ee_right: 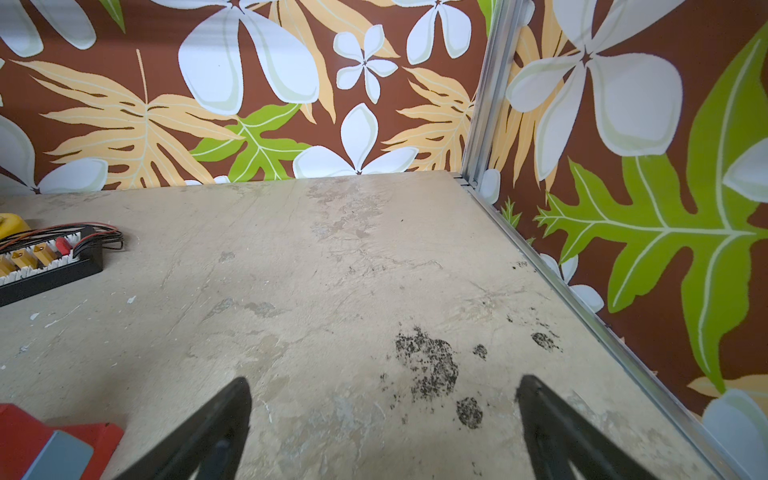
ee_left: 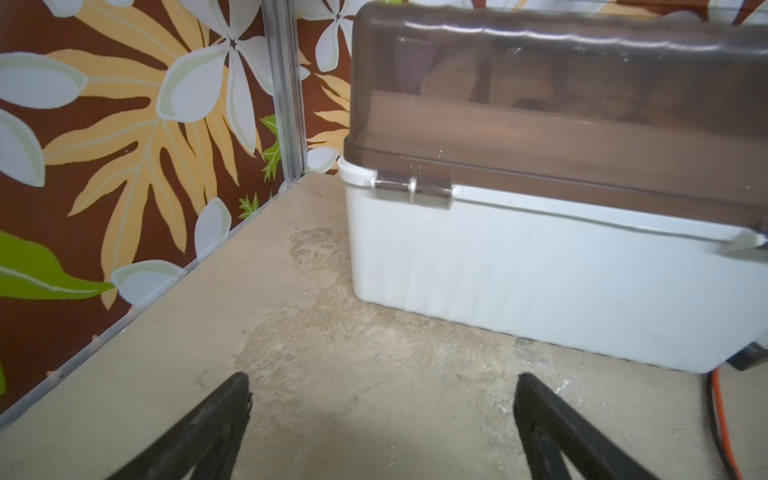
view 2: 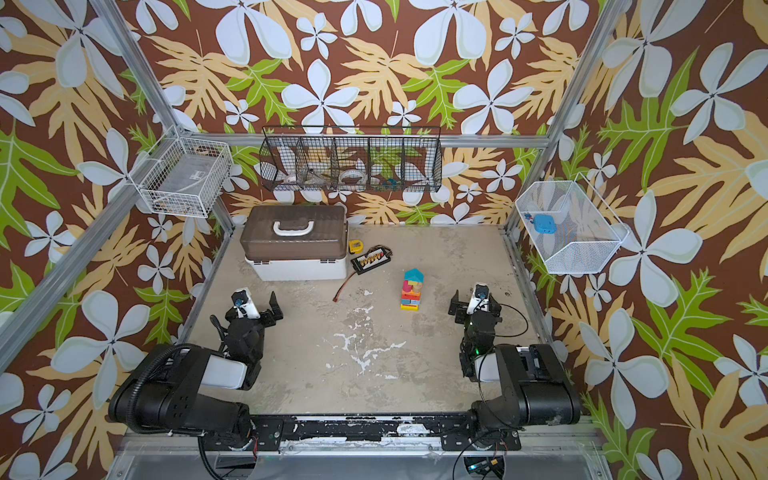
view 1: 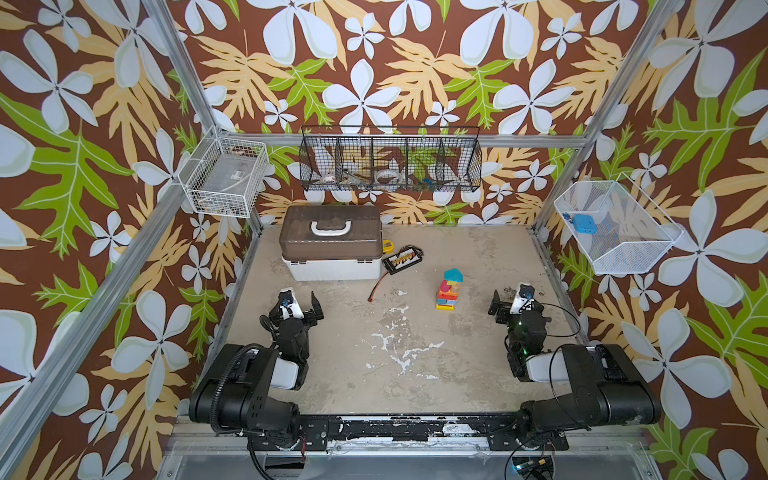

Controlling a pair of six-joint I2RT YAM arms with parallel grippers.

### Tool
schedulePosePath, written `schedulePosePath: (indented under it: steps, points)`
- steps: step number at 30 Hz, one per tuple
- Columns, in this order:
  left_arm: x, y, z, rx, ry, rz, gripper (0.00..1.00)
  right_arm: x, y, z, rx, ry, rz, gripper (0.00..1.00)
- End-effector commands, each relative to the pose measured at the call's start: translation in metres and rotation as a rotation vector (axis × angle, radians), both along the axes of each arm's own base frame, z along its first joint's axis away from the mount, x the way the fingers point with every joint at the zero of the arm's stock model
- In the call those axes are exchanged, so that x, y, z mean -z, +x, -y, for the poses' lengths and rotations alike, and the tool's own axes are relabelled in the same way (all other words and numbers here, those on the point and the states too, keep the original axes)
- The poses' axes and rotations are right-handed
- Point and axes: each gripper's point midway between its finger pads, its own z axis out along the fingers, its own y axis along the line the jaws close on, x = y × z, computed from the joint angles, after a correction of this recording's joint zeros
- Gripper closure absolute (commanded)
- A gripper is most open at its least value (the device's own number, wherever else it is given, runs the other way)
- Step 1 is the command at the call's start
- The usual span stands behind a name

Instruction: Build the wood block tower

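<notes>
A: Walls?
B: Three sides of wallpaper [view 1: 374, 83]: brown ground, white flowers, tan and green leaves. Two aluminium frame posts [view 1: 183, 70] at the back corners.
A: Floor?
B: One tabletop [view 1: 415, 374], beige and worn, with white scuffs [view 1: 399, 345] about the middle and dark speckles [ee_right: 428, 365] near the right edge.
A: Fittings?
B: On the back wall, a black wire basket [view 1: 390, 138], divided. On the left wall, a white wire basket [view 1: 218, 203]. On the right wall, a white mesh basket [view 1: 623, 257]. At back left of the tabletop, a white case [view 1: 332, 268] with a brown lid.
A: Light?
B: Even and soft
</notes>
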Motion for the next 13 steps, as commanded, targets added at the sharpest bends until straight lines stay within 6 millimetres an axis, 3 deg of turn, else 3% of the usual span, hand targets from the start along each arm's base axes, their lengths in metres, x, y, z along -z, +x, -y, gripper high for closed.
schedulePosePath:
  steps: [1, 13]
  points:
    - [-0.0116, 0.0043, 0.0005, 0.004, -0.006, 0.037, 0.0, -0.0066, 0.0018, -0.0006, -0.003, -0.006, 0.025, 0.0]
    - [-0.0142, 0.0039, -0.0002, 0.0, 0.001, 0.054, 0.0, -0.0062, 0.0038, -0.004, 0.018, -0.042, 0.012, 0.0]
